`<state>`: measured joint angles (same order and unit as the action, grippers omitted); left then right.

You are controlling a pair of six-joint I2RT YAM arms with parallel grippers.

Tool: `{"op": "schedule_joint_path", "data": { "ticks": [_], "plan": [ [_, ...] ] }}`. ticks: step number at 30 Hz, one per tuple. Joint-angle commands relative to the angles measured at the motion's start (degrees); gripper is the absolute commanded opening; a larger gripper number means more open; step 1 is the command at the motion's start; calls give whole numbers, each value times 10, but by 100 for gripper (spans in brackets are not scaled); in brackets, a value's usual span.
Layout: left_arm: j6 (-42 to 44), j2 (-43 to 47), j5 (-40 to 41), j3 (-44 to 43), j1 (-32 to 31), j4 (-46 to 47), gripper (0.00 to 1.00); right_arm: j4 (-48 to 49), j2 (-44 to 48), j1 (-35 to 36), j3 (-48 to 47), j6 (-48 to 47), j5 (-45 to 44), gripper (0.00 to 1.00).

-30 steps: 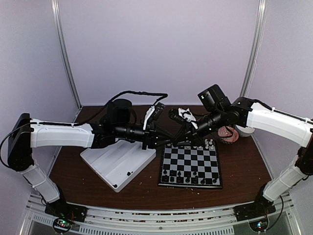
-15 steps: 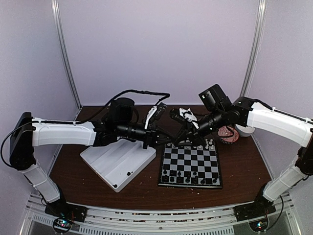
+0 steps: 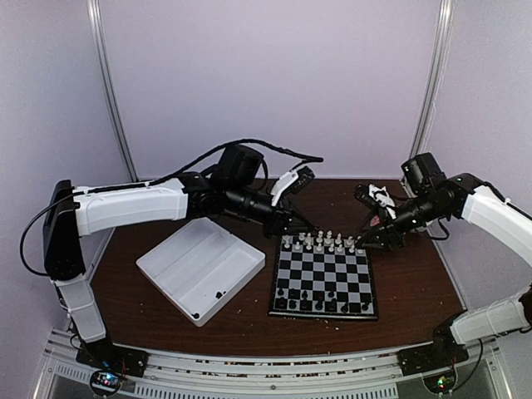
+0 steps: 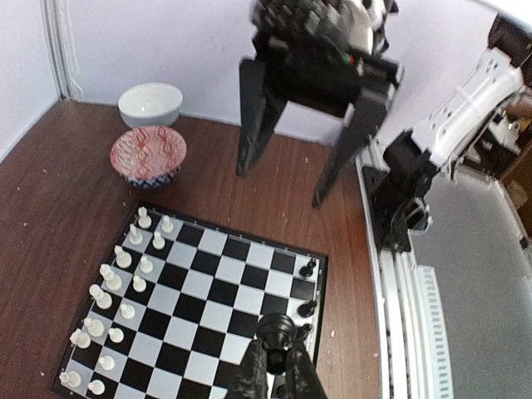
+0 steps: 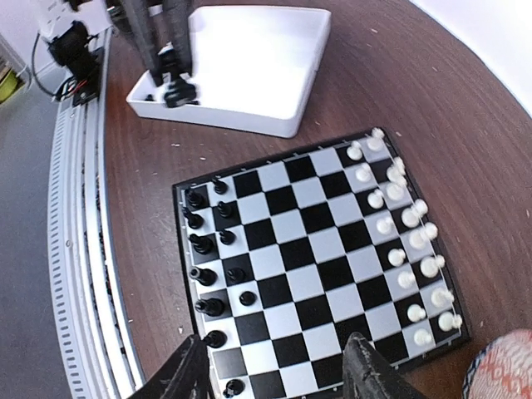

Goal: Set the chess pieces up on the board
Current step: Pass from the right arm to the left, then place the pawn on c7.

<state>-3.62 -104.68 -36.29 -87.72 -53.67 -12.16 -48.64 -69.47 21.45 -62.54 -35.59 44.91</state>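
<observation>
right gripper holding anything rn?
No, in the right wrist view the right gripper has its fingers spread wide apart, with only the board showing in the gap between them.

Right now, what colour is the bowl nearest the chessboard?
The bowl is red with a fine white pattern, clearest in the left wrist view.

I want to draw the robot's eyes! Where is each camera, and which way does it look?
Top external: up high behind the arms, looking down at the table; left arm and right arm show, with the board and white tray.
Left wrist: on the left arm, facing right toward the red bowl; its left pincer, shut on a black piece, shows below.
Right wrist: on the right arm, facing left toward the tray; its open right pincer shows below.
Shared: all see the board.
</observation>
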Motion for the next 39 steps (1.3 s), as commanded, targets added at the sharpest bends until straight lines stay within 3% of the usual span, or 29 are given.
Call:
{"op": "schedule_joint_path", "data": {
  "ticks": [1,7,17,27,39],
  "plan": [
    [108,-52,70,-99,-37,-165,3,27,28,-89,47,51,-10,55],
    [181,-142,179,-234,-87,-304,3,77,16,-160,78,106,-99,55],
    [236,-311,271,-447,-147,-412,3,69,-3,-179,70,112,-84,55],
    [259,-372,311,-483,-159,-411,3,51,-8,-179,67,105,-65,55],
    [297,-402,268,-487,-166,-363,4,48,-14,-179,66,107,-58,54]
  ]
}}
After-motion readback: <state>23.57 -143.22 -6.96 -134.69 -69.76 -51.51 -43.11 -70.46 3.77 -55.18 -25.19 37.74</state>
